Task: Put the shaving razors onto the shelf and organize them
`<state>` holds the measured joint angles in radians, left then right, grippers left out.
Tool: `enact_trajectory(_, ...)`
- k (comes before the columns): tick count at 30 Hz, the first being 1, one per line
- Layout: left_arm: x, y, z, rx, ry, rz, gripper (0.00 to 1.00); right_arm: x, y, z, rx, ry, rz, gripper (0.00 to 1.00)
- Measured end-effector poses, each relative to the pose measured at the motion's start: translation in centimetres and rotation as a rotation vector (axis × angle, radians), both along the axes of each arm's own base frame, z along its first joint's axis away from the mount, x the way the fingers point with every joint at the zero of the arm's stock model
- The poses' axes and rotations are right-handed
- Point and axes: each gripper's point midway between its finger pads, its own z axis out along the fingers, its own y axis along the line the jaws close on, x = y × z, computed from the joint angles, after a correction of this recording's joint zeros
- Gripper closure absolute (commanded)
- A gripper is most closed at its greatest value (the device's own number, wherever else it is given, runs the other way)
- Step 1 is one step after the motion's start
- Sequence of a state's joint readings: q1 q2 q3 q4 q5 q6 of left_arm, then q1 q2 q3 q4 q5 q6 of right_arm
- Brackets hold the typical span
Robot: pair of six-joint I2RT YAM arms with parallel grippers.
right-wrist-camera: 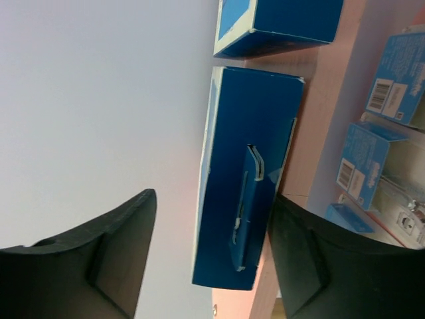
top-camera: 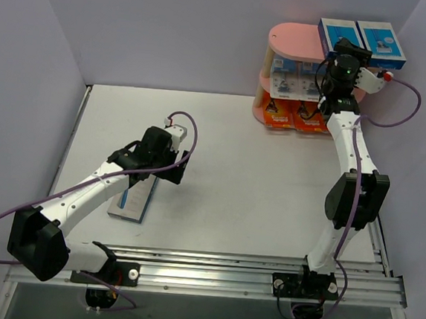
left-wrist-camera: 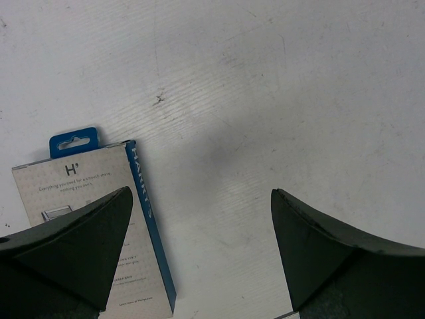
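The pink shelf (top-camera: 294,40) stands at the back right. Two blue-grey razor boxes (top-camera: 340,32) (top-camera: 380,41) lie on its top board, white-blue cards (top-camera: 285,80) stand on the middle tier and orange boxes (top-camera: 278,117) on the bottom one. My right gripper (top-camera: 351,51) (right-wrist-camera: 214,194) is open around one top-tier blue box (right-wrist-camera: 249,166); the left finger stands clear of it and the right finger (right-wrist-camera: 299,252) sits right beside it. My left gripper (top-camera: 169,163) (left-wrist-camera: 201,191) hovers open and empty over the table. Another razor box (top-camera: 133,201) (left-wrist-camera: 99,199) lies flat beside it.
The second top-tier box (right-wrist-camera: 279,20) lies just beyond the one between my right fingers, and blue-white packs (right-wrist-camera: 362,166) show on the tier below. Lilac walls close in the white table (top-camera: 255,193) on three sides. A metal rail (top-camera: 263,272) runs along the near edge.
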<state>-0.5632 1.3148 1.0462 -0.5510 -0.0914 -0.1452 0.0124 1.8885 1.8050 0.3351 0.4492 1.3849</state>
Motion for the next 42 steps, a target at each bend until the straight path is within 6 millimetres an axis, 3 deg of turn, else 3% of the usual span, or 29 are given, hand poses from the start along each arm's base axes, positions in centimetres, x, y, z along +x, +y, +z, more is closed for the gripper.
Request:
enact_trajectory(3, 0.0, 0.0, 0.0, 0.0, 0.0, -0.001, 0.06, 0.0, 0.3, 0.4, 0.0, -0.006, 0.027, 0.24)
enact_trajectory(5, 0.0, 0.0, 0.0, 0.0, 0.0, -0.001, 0.06, -0.1, 0.5, 0.8, 0.0, -0.017, 0.043, 0.1)
enact_trajectory(8, 0.0, 0.0, 0.0, -0.001, 0.001, -0.001, 0.06, -0.2, 0.9, 1.3, -0.003, -0.021, 0.066, 0.01)
enact_trajectory(15, -0.2, 0.1, 0.0, 0.001, 0.005, -0.002, 0.06, -0.5, 1.5, 1.3, -0.008, -0.004, 0.103, 0.0)
enact_trajectory(25, -0.4, 0.2, 0.2, 0.001, 0.005, -0.002, 0.06, -1.1, 0.8, -4.5, -0.008, 0.172, 0.127, 0.0)
enact_trajectory(35, -0.5, 0.2, 0.2, 0.0, 0.007, -0.006, 0.06, -3.3, -0.1, -2.6, -0.022, 0.142, 0.133, 0.0)
enact_trajectory(42, -0.5, 0.2, 0.3, 0.003, 0.003, -0.011, 0.06, -3.4, -0.2, -1.7, -0.032, 0.118, 0.166, 0.0)
